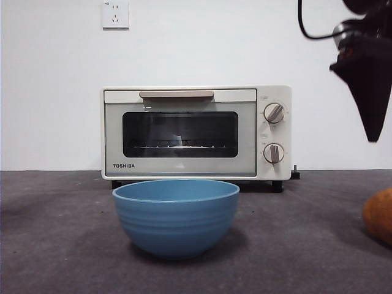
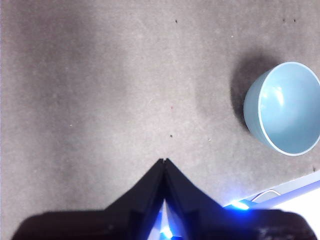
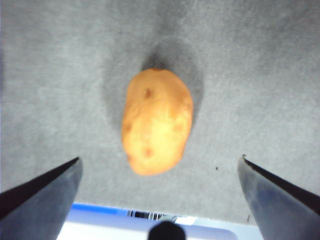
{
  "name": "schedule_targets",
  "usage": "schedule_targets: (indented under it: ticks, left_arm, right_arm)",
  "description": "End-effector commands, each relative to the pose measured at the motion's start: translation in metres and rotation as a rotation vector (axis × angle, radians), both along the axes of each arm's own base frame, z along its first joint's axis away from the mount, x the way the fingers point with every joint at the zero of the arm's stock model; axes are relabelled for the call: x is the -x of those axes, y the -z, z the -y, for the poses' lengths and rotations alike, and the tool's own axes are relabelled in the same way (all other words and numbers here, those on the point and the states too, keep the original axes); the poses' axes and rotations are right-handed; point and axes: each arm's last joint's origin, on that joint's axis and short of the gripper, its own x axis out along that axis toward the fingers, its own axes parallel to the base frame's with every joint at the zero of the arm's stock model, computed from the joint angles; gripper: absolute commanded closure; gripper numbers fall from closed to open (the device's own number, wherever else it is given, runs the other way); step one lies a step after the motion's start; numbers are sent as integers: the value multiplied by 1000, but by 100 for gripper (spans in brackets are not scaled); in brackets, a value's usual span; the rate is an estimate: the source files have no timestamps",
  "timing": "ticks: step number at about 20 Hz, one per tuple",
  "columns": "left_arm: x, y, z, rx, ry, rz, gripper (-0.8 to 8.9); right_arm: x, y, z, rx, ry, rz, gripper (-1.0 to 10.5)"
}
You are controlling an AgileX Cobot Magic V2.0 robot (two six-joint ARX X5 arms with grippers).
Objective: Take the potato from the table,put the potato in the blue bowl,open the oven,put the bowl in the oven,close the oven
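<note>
Seen from the front, the potato [image 1: 379, 215] is only an orange-brown sliver cut off by the picture's right edge, resting on the table [image 1: 61, 245]; the right wrist view shows it whole, an oval lump [image 3: 157, 121] with matte orange skin, a few darker brown eyes, and a soft shadow around it on the grey surface. The right gripper [image 3: 160, 162] hangs above it with jaws spread wide, one to each side, holding nothing and apart from the potato. In the front view the same arm is the dark pointed shape [image 1: 367, 86] coming down from the top right corner, above the potato. The left gripper [image 2: 164, 161] has its jaws pressed together to a single point, holding nothing, over bare table; its wrist view shows the blue bowl [image 2: 283, 108] from above, and its light-blue inside seems empty, though the far edge is cropped. The front view gives the bowl's [image 1: 176, 215] ridged outside, upright at the middle of the table, in front of the oven [image 1: 195, 132]. The oven's dark glass door is shut, the beige handle along its top and two knobs at its right.
</note>
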Motion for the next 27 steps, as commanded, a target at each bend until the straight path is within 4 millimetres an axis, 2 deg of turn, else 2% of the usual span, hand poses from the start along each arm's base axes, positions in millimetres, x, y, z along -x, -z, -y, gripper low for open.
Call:
schedule_targets:
  ticks: [1,6,12,15,17,19,23,27]
  left_arm:
    - [0,0,0,-6,15,4,818]
    - [0,0,0,-6,16,4,818]
    - [0,-1,0,-7,18,6,818]
    - [0,-1,0,-11,27,12,818]
    - [-1,-1,0,-11,27,16,818]
    - [-1,-1,0,-11,27,20,818]
    - [-1,-1,0,-11,27,23,818]
    - [-4,-2,0,-12,26,52,818]
  right_arm:
    - [-9,9,-3,5,-13,-14,411]
    - [-19,39,-6,22,-4,-73,413]
    - [-17,76,-8,-50,-6,-74,418]
    - [-15,82,-7,-51,13,-80,578]
    - [-14,82,-7,-50,18,-82,681]
    - [-14,82,-7,-49,22,-87,957]
    - [-13,75,-6,-41,54,-115,954]
    - [-16,38,-11,-64,109,-115,947]
